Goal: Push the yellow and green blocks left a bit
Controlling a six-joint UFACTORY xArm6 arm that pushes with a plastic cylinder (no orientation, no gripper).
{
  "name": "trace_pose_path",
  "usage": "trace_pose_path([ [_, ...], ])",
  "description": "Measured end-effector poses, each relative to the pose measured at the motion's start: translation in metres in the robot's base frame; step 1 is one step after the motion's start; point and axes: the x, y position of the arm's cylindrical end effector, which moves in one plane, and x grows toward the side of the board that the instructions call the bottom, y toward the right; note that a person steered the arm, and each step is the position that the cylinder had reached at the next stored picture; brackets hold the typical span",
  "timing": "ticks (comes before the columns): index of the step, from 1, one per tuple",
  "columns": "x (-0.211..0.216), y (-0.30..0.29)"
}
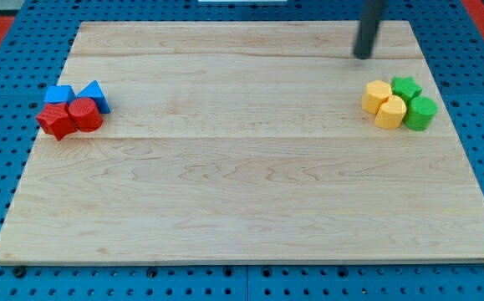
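Note:
Two yellow blocks and two green blocks sit bunched together at the view's right. The yellow hexagon-like block (376, 96) is at the group's left, the yellow heart-like block just below it. The green star block (406, 88) is at the top right, the green cylinder (420, 113) at the lower right. My tip (363, 57) is above the group, toward the view's top, slightly left of the yellow blocks and apart from them.
A second cluster lies at the view's left: a blue block (58, 94), a blue triangular block (95, 94), a red star-like block (55, 120) and a red cylinder (84, 114). The wooden board (242, 201) rests on a blue pegboard.

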Motion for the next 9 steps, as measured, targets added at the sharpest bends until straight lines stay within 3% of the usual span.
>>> trace_pose_path([
  [1, 0.004, 0.086],
  [2, 0.016, 0.118],
  [3, 0.024, 0.118],
  [5, 0.145, 0.116],
  [6, 0.156, 0.074],
  [7, 0.139, 0.015],
  [8, 0.137, 0.001],
  [9, 0.137, 0.047],
])
